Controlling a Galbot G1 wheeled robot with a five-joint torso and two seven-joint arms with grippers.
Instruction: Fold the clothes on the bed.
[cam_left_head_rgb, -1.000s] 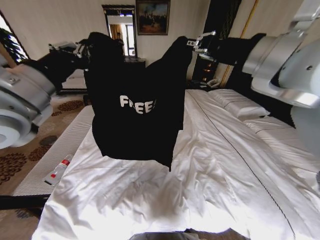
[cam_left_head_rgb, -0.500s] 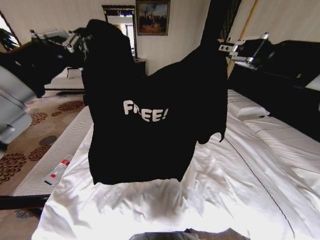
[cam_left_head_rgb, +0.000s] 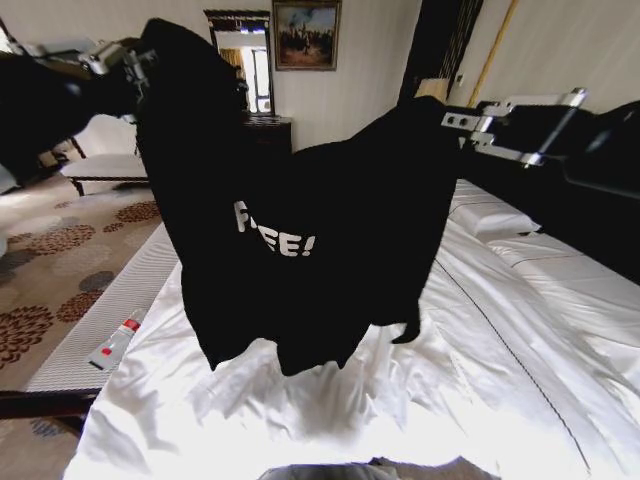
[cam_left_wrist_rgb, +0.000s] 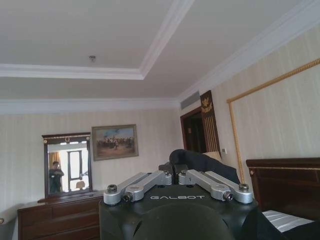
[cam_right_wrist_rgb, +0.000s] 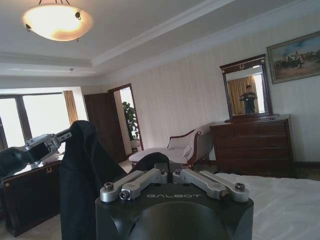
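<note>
Black T-shirt (cam_left_head_rgb: 300, 240) up in the air over the white bed (cam_left_head_rgb: 480, 350), pinched tight by left gripper (cam_left_head_rgb: 140, 62) and right gripper (cam_left_head_rgb: 450, 118); best pulled flat, then laid down gently.

My right gripper (cam_right_wrist_rgb: 167, 172) pinching black T-shirt (cam_right_wrist_rgb: 82, 175) fabric, my left gripper (cam_right_wrist_rgb: 47, 145) clamping its far shoulder, dresser (cam_right_wrist_rgb: 252, 145) beyond the shirt, chaise (cam_right_wrist_rgb: 172, 147) beside the dresser.

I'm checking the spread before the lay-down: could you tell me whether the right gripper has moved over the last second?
Yes. The right gripper, shut on the T-shirt, has moved rightward, away from the framed painting.
</note>
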